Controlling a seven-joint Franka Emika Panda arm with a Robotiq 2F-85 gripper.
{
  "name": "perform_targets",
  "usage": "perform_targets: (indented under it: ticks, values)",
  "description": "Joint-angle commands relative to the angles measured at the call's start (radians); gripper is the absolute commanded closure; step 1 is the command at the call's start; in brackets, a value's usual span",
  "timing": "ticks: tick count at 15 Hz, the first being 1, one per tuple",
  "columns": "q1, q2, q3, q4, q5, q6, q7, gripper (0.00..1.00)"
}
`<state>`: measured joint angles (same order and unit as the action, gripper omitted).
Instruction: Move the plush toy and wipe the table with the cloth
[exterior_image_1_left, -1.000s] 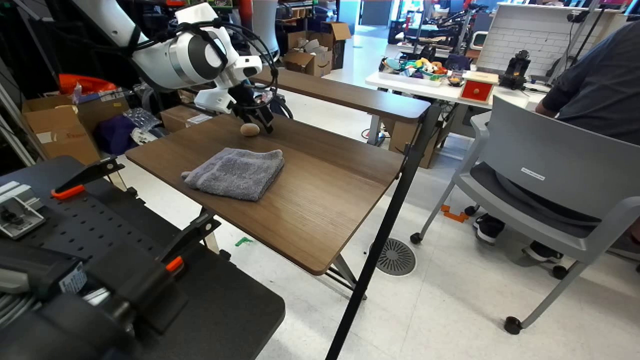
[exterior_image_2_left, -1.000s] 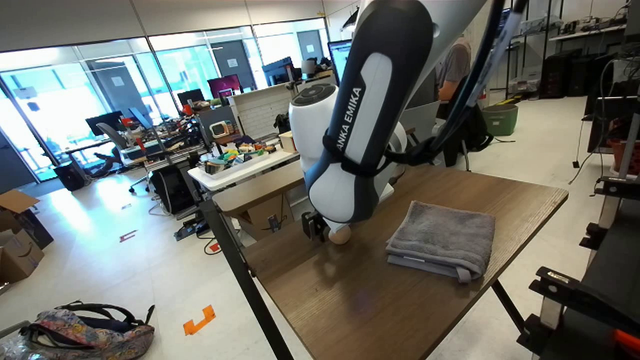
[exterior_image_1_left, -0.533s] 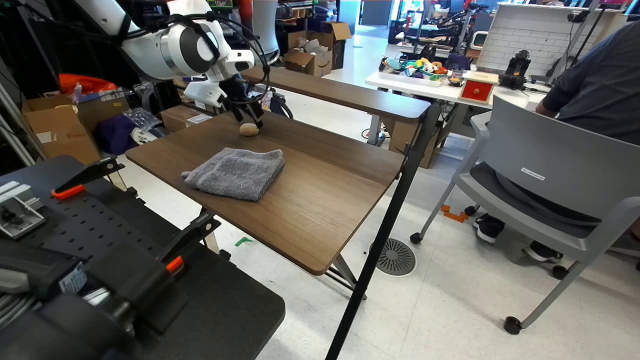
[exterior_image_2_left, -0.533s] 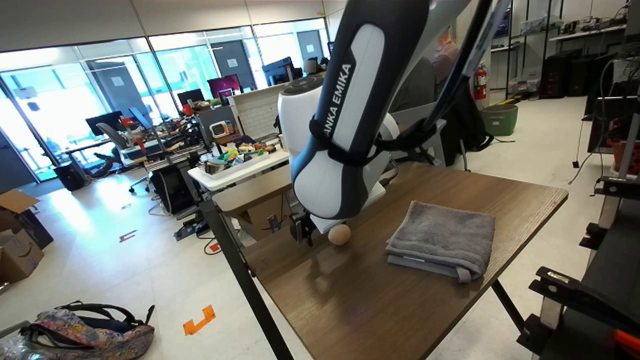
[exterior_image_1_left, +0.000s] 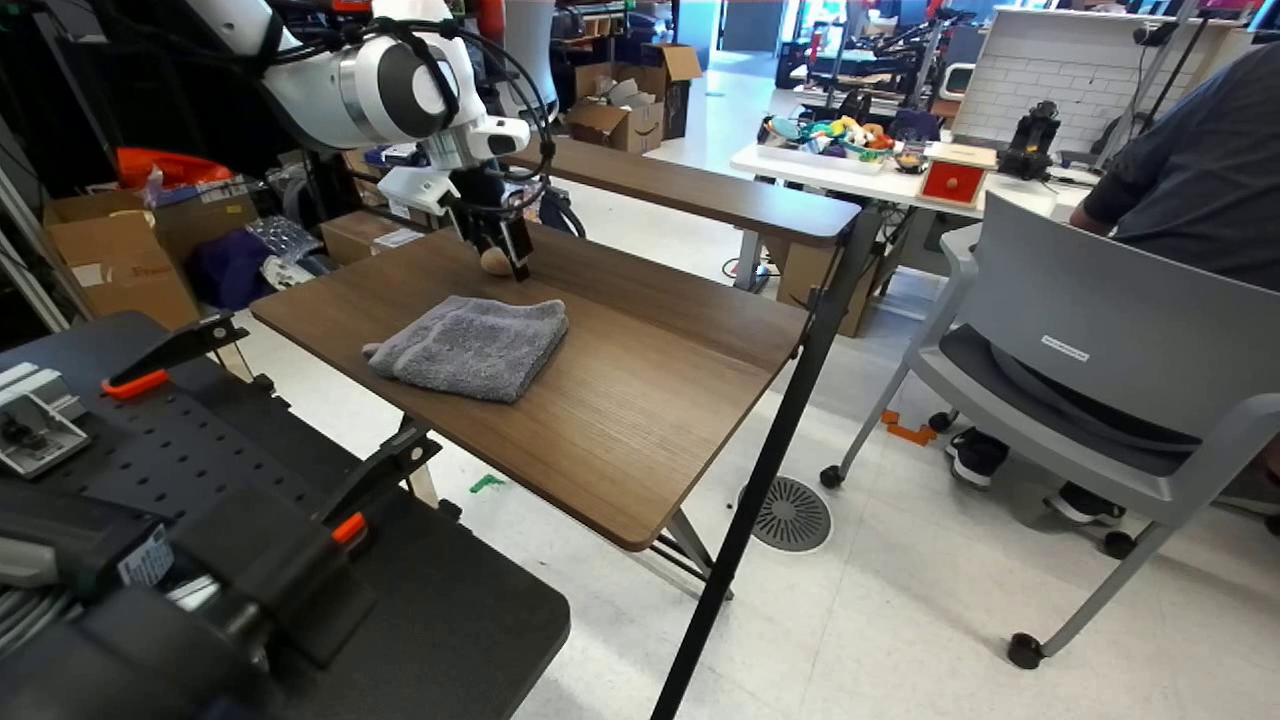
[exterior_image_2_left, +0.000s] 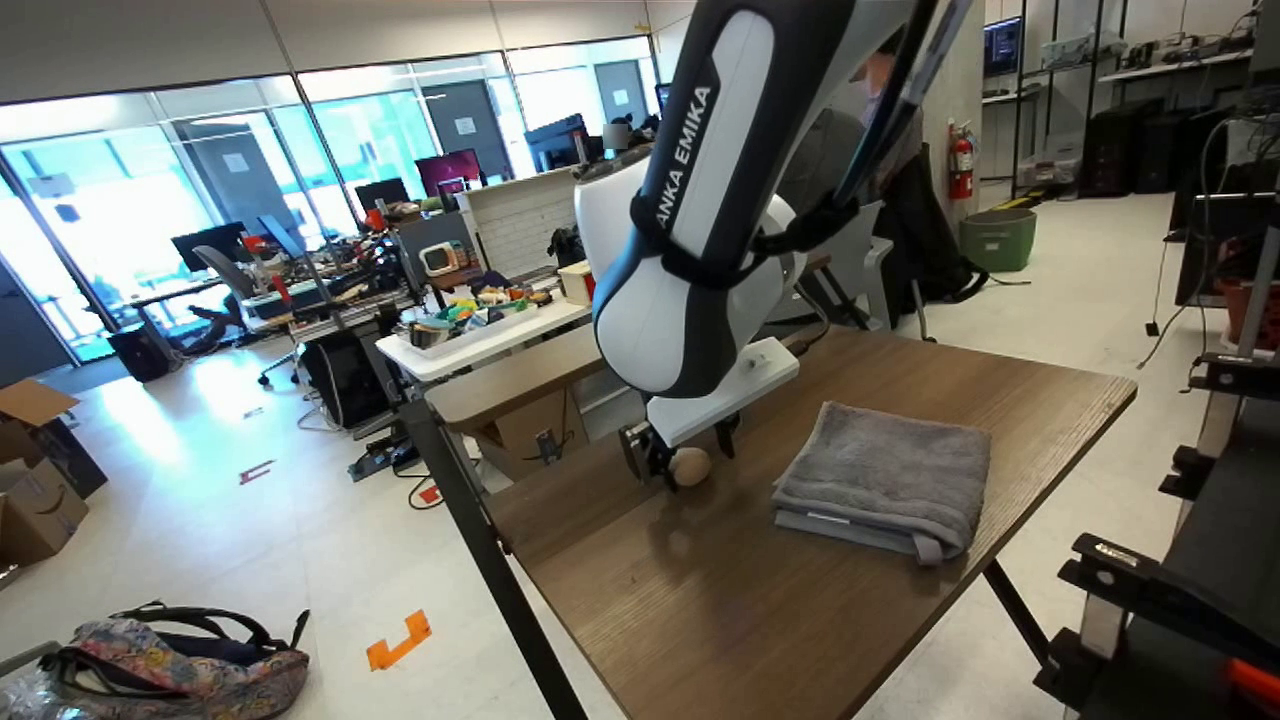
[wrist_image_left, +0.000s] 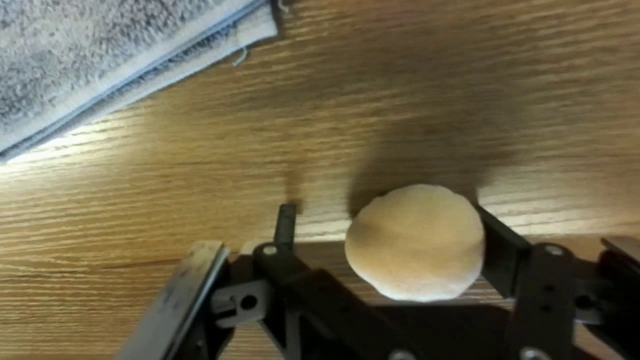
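Observation:
The plush toy, a small rounded tan lump, sits on the table and shows in the wrist view (wrist_image_left: 415, 245) and both exterior views (exterior_image_1_left: 494, 262) (exterior_image_2_left: 690, 467). My gripper (wrist_image_left: 389, 227) is open with its fingers on either side of the toy. The right finger is against or very near the toy; a gap shows at the left finger. The gripper also shows in both exterior views (exterior_image_1_left: 503, 256) (exterior_image_2_left: 697, 462). The grey folded cloth (exterior_image_1_left: 475, 345) lies flat on the brown table (exterior_image_1_left: 640, 430), apart from the toy. It also shows in the wrist view (wrist_image_left: 90, 60).
A higher narrow brown shelf (exterior_image_1_left: 690, 190) runs along the table's far edge in an exterior view. A black bench with clamps (exterior_image_1_left: 450, 600) stands close beside the table. A grey chair (exterior_image_1_left: 1110, 340) with a seated person is further off.
My gripper has shifted and come down around the toy, so one finger now stands in front of it in an exterior view. The toy has shifted slightly at most; the cloth has not moved.

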<state>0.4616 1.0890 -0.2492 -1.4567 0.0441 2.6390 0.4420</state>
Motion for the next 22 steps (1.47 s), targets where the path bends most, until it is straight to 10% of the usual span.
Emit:
perform_targets:
  ticks: [1,8,17,22]
  values:
    - [-0.052,-0.03,0.053,-0.005,-0.026,-0.078,0.005,0.5]
    - [-0.097,-0.065,0.079,-0.012,-0.026,-0.093,0.003,0.99]
    - [-0.077,-0.022,-0.203,0.015,-0.184,-0.109,0.214,0.98]
    - [-0.17,0.078,-0.225,0.085,-0.204,-0.11,0.339,0.98]
